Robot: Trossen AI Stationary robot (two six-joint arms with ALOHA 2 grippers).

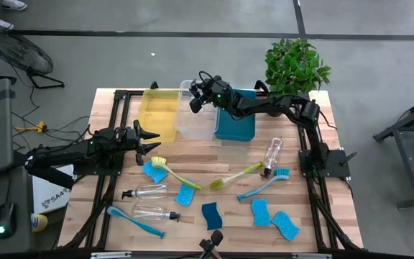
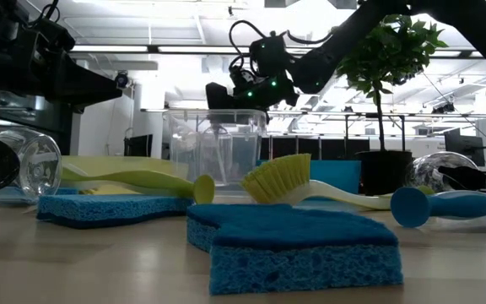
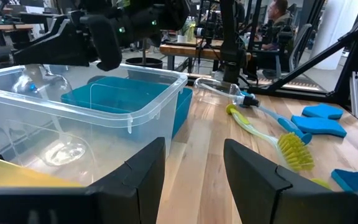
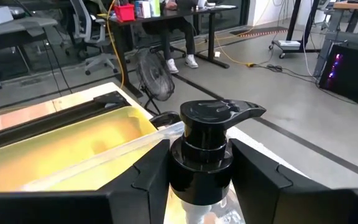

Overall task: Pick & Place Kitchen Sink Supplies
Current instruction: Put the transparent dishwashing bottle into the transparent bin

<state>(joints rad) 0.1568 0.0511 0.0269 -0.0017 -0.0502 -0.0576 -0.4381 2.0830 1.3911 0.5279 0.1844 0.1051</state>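
Above the clear bin (image 1: 196,122), our right end effector (image 1: 196,97) is clamped on a pump bottle (image 4: 211,163); we should lower it well inside before letting go. Our left end effector (image 1: 149,138) waits, parted and empty, beside the yellow bin (image 1: 158,115).

Pump bottle (image 4: 207,163) (upright) over clear bin (image 1: 196,122)

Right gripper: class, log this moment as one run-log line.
right gripper: shut on pump bottle | position: over clear bin | left gripper: open, waiting beside yellow bin
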